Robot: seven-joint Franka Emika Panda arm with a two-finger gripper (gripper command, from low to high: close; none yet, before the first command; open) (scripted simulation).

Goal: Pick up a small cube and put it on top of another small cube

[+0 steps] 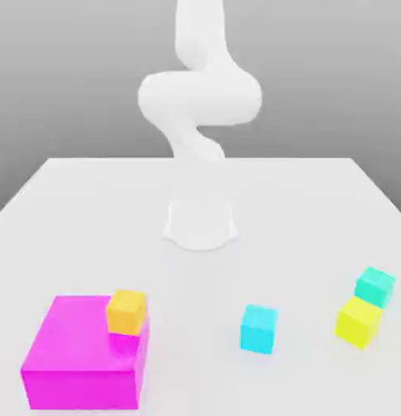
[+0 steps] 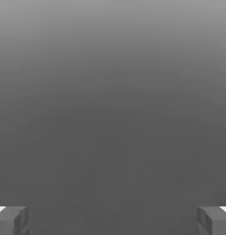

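Nothing is stacked by my hand yet. Gripper (image 2: 113, 220) fingers stand wide apart, grasping nothing. Cyan cube (image 1: 259, 327) sits alone toward the table's (image 1: 317, 203) near edge; yellow cube (image 1: 357, 322) and teal cube (image 1: 375, 286) touch near its right edge. Picking and placing remain.

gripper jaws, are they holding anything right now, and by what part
Nothing is held. In the hand view the gripper has its jaws wide apart with only empty grey background between them.

arm (image 1: 199, 97): smooth white, rounded links | base (image 1: 200, 223): white round disc | end effector (image 2: 113, 220): 2 grey blocky fingertips (image 2: 11, 220)
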